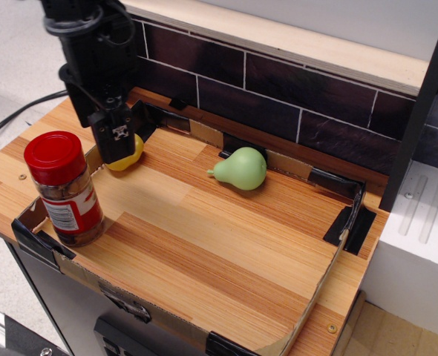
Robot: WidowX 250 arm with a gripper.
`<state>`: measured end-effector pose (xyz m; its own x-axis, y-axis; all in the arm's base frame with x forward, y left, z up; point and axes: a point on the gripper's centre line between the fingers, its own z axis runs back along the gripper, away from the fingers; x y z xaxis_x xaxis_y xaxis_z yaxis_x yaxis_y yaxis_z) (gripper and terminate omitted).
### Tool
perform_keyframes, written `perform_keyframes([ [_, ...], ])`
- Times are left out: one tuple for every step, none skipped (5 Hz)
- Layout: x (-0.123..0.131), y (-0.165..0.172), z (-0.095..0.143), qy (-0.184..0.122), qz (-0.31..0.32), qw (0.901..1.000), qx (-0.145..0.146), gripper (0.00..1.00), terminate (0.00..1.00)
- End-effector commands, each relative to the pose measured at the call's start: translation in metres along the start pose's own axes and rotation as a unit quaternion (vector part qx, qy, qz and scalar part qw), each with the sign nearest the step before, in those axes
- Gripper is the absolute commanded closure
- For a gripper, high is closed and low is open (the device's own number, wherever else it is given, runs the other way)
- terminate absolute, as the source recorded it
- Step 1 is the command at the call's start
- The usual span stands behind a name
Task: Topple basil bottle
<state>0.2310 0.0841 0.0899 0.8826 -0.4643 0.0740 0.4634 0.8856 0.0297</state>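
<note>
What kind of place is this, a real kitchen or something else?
Probably a mock kitchen counter set up for robot tests: a wooden worktop edged with taped cardboard, a dark tile backsplash, toy fruit such as the green pear, a spice jar, and a black end effector above them.

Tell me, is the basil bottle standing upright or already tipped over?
Upright: the basil bottle stands on its base, red cap on top, near the tray's front-left corner.
</note>
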Motion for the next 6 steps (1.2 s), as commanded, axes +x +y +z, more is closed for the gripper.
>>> perform_keyframes([
  [-0.009, -0.002, 0.015, 0.003, -0.005, 0.9994, 0.035, 0.00, 0.00],
  [-0.014, 0.001, 0.014, 0.005, -0.021, 0.9976, 0.066, 0.00, 0.00],
  [-0.019, 0.000, 0.009, 0.007, -0.035, 0.9965, 0.075, 0.00, 0.00],
  [-0.026, 0.000, 0.007, 0.004, -0.046, 0.9958, 0.079, 0.00, 0.00],
  [-0.032, 0.002, 0.005, 0.028, -0.069, 0.9963, 0.044, 0.00, 0.00],
  [-0.036, 0.006, 0.009, 0.048, -0.105, 0.9933, 0.008, 0.00, 0.00],
])
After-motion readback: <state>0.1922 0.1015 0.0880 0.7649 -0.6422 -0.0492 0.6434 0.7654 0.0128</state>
